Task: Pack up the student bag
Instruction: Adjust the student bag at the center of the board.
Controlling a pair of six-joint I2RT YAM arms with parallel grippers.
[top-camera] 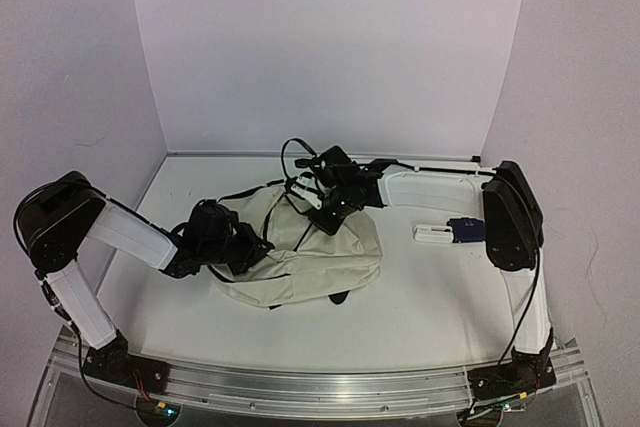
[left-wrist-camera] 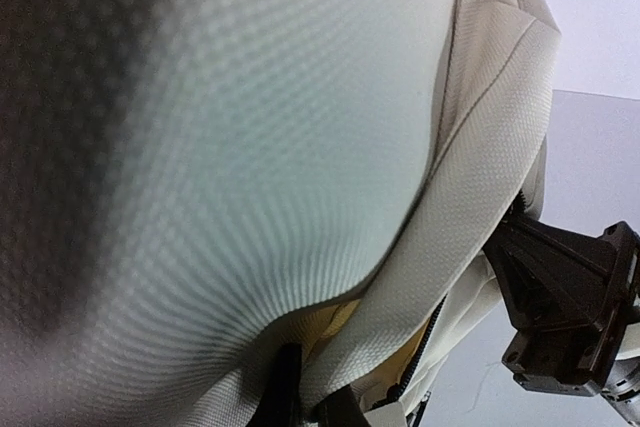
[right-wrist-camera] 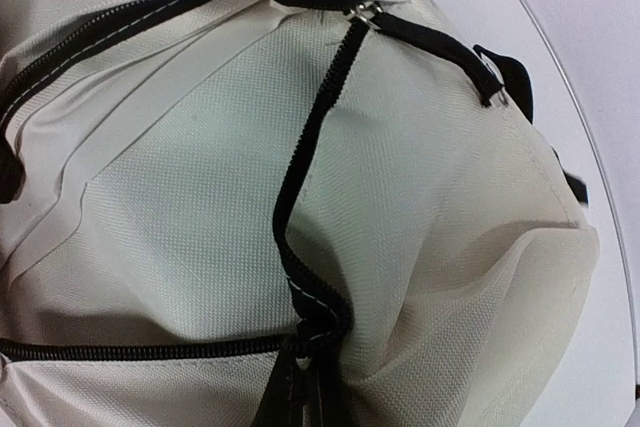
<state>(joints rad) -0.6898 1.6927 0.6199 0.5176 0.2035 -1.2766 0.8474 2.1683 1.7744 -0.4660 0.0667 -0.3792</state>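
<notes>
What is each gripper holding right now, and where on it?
Both hold the student bag: the left gripper pinches cream fabric at its left side, the right gripper pinches a black zipper.

3 plain white walls (top-camera: 330, 47) (faintly lilac) enclose a white table (top-camera: 420, 317) with a metal front rail (top-camera: 330, 392).

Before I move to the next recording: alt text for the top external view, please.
A cream student bag lies slumped in the middle of the table, the left gripper at its left edge and the right gripper at its far edge. A small white-and-blue item lies apart, right of the bag.
</notes>
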